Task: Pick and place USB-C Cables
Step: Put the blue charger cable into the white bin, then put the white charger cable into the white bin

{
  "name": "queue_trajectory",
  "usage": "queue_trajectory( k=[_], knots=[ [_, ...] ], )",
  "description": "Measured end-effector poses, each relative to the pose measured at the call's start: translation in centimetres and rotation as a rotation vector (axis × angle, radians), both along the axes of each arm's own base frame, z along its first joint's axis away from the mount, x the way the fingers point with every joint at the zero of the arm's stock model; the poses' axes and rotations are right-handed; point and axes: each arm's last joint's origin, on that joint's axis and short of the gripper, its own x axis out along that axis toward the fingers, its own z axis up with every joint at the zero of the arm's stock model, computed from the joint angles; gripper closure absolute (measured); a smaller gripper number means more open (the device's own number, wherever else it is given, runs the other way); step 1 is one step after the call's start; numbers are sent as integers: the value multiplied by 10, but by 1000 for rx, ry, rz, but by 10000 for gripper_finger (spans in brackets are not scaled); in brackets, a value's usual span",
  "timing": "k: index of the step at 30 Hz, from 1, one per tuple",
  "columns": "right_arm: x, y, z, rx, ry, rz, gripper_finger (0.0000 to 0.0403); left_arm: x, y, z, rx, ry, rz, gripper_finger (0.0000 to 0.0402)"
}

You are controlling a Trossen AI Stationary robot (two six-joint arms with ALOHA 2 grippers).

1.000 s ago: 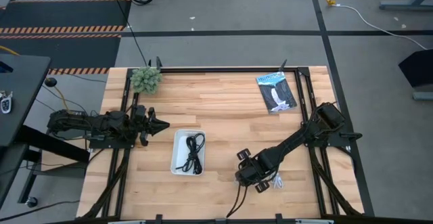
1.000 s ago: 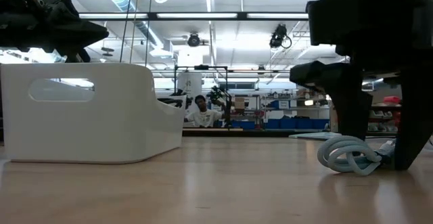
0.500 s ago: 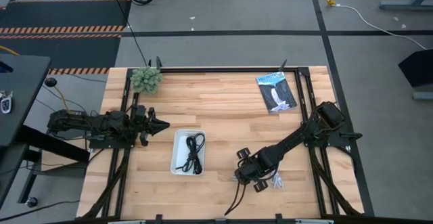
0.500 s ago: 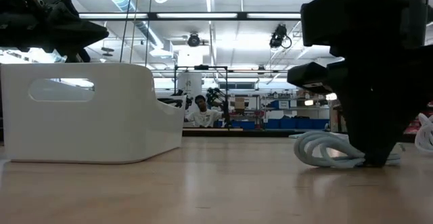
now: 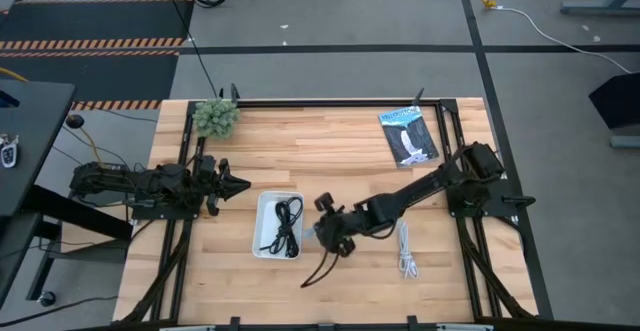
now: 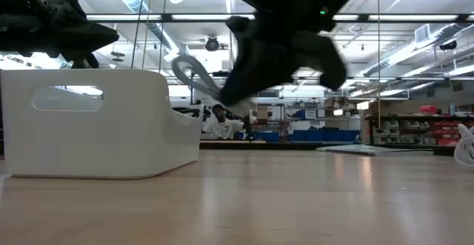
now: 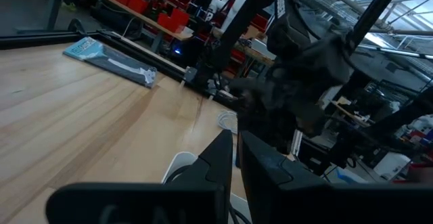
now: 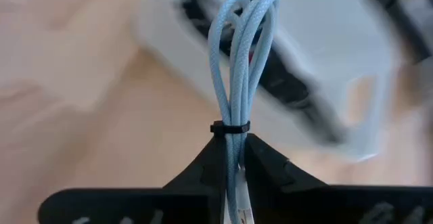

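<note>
My right gripper (image 5: 322, 234) hovers just right of the white tray (image 5: 262, 209), shut on the silver-grey cable (image 8: 238, 55), a small coil bound by a black tie. In the low view this gripper (image 6: 235, 89) is up in the air, with the coil's loop (image 6: 189, 72) pointing at the tray (image 6: 89, 126). Dark cables (image 5: 285, 224) lie in the tray; a red-and-black one (image 8: 253, 57) shows behind the held coil. The white cable (image 5: 404, 252) lies flat on the table to the right. My left gripper (image 5: 240, 184) waits, shut, left of the tray. My right gripper pinches the silver-grey cable between its two fingers at the coil's tied waist (image 8: 230, 128), beside the black tie. The fingers come from the table's right. The long loop (image 8: 245, 7) sticks out past the fingertips toward the tray. The coil is lifted clear of the table.
A blue-black flat packet (image 5: 408, 136) lies near the far right corner. A green tufted object (image 5: 215, 117) sits at the far left corner. Black frame rails run along the table's left and right sides. Bare wood lies between tray and packet. A person sits far behind the table (image 6: 218, 123).
My right gripper, shut on the silver-grey cable, has risen from the table near the near-right area and swung left toward the tray. The coil went from lying on the wood to hanging clear in the air. The white cable stayed on the table.
</note>
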Motion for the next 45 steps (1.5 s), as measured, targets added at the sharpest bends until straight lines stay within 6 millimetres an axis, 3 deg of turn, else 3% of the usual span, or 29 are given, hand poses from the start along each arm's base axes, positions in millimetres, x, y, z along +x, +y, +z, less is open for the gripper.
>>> queue_trajectory(
  k=[7, 12, 19, 22, 29, 45],
  knots=[
    [20, -12, 11, -199, -163, 269, 360, 0, 0, 0, 0, 0, 0, 365],
    [33, -22, 10, -192, -264, 379, 360, 0, 0, 0, 0, 1, 0, 365],
    [51, -25, -10, -191, -416, 429, 360, 1, 0, -1, 2, 15, 0, 365],
    [55, -27, -22, -199, -404, 383, 360, 1, 0, -1, 2, 15, 0, 365],
    [65, -30, -15, -142, -302, 321, 355, 1, 0, -1, 2, 17, 0, 365],
    [60, -28, -12, -91, -175, 249, 214, 1, 0, -1, 2, 16, 0, 365]
  ],
)
